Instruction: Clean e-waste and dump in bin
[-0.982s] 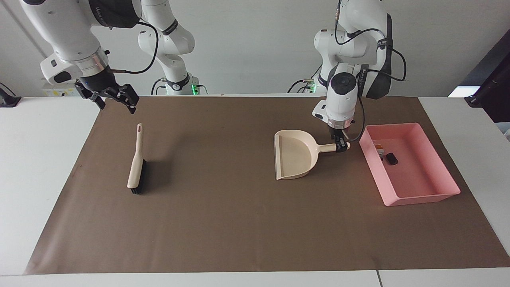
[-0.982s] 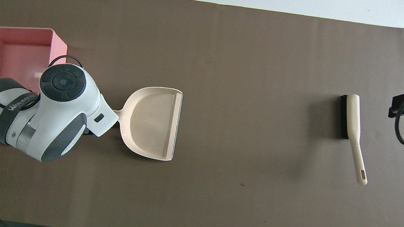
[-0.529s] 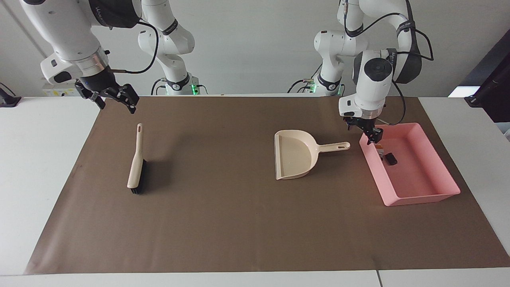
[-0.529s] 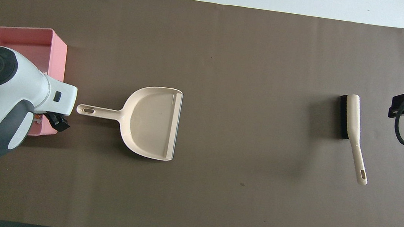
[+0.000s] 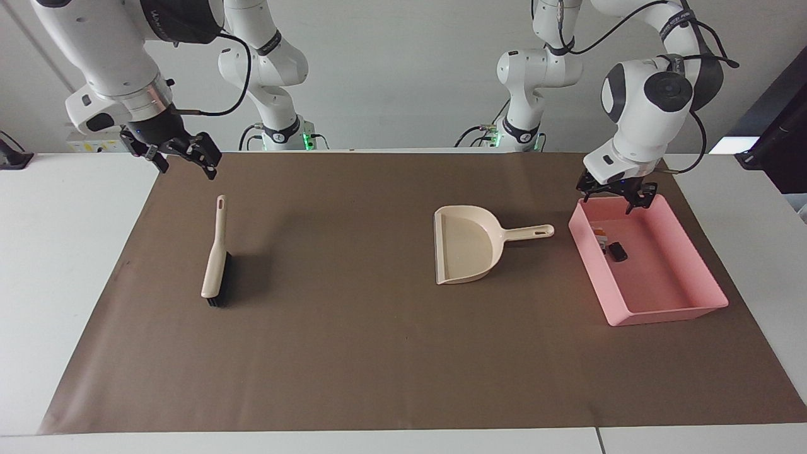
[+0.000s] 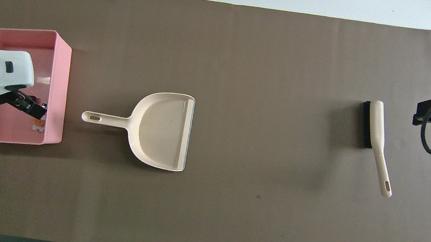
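The pink bin (image 5: 665,311) stands at the left arm's end of the brown mat; it also shows in the overhead view (image 6: 60,77). Inside it lie the e-waste bits: a small black block (image 5: 618,252) and a white piece (image 5: 600,236), both by the wall nearest the dustpan. The white piece shows in the overhead view (image 6: 37,127). My left gripper (image 5: 610,198) is open and empty, raised over the bin's end nearest the robots. My right gripper (image 5: 184,164) is open and empty, held up above the mat's edge close to the brush's handle.
The beige dustpan (image 5: 468,250) lies empty on the mat beside the bin, its handle toward the bin. The beige brush (image 5: 215,257) with black bristles lies at the right arm's end of the mat.
My left gripper has let go of the dustpan's handle, risen and swung over the bin. The dustpan stays flat on the mat. The right arm has not moved.
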